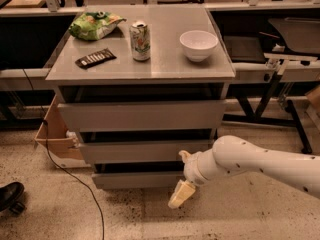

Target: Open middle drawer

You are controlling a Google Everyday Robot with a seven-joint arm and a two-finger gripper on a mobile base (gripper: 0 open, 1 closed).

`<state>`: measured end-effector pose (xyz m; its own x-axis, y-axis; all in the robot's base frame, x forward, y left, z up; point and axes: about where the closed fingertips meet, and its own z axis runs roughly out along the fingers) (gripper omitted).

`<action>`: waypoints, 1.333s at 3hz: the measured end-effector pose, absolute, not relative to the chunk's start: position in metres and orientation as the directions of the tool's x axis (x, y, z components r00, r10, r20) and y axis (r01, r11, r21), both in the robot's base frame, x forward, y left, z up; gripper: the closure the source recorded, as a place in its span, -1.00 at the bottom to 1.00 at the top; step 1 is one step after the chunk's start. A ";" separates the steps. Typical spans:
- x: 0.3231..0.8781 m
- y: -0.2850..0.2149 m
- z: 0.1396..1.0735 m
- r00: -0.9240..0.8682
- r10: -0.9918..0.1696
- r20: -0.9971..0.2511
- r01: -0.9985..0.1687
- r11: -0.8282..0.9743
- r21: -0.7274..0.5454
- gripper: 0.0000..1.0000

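Observation:
The grey cabinet has three stacked drawers. The middle drawer (135,151) is a plain grey handleless front of medium height, pushed in, between the taller top drawer (140,115) and the slim bottom drawer (132,180). My gripper (181,193) is on the end of the white arm (250,161), which reaches in from the right. It hangs low in front of the right end of the bottom drawer, just below the middle drawer's right part, and holds nothing that I can see.
On the cabinet top (165,66) are a green chip bag (94,24), a dark snack bar (95,58), a drink can (140,40) and a white bowl (198,44). A cardboard box (52,136) and a cable (75,179) are at the left. Table legs (260,104) stand at the right.

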<state>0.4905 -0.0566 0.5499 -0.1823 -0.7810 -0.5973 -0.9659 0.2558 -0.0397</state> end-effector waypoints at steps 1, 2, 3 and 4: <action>0.490 -0.057 0.550 -0.182 -0.781 -0.598 -0.966 0.256 -0.040 -1.00; 0.491 -0.057 0.549 -0.191 -0.769 -0.610 -0.963 0.268 -0.037 -1.00; 0.515 -0.049 0.537 -0.189 -0.742 -0.643 -0.955 0.292 -0.056 -1.00; 0.550 -0.043 0.518 -0.181 -0.718 -0.672 -0.947 0.312 -0.078 -1.00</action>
<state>0.5498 -0.0435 0.5180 -0.1812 -0.7185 -0.6716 -0.9468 0.3120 -0.0784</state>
